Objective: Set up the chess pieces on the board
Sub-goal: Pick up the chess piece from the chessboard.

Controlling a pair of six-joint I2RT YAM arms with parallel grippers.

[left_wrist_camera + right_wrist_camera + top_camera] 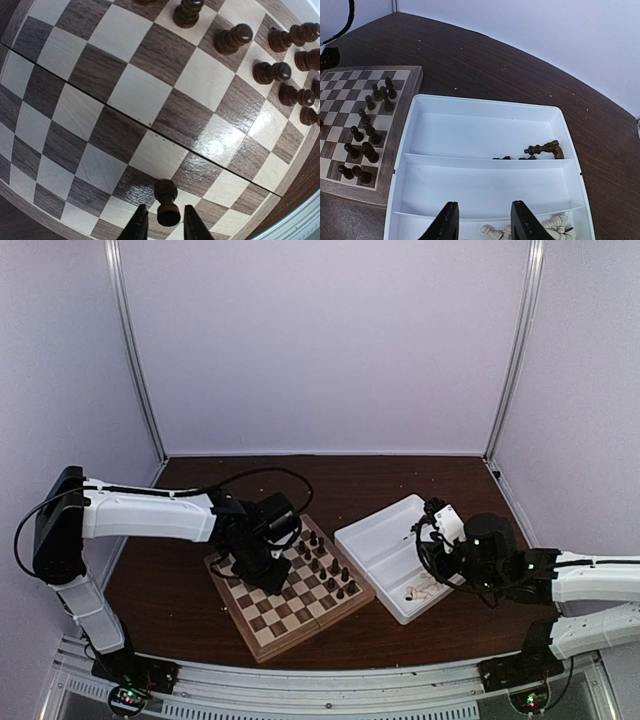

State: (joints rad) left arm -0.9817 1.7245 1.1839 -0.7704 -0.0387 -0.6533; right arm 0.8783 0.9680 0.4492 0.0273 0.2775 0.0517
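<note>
The board (270,625) lies tilted between the arms. Several dark chess pieces (325,565) stand in two rows along its right side. In the left wrist view one dark pawn (167,202) sits on the board (140,95) near its middle, apart from the other pieces (272,72). My left gripper (166,222) straddles it, open, with a thin gap on each side. My right gripper (482,220) hangs open over the white tray (485,130) with nothing between its fingers. A few dark pieces (544,148) lie in the tray's far compartment and cream pieces (555,224) in the near one.
The tray (385,530) sits just right of the board on the dark brown table. The board's right side (335,125) with its standing pieces (367,135) shows left of the tray. Pale walls close in the back and both sides.
</note>
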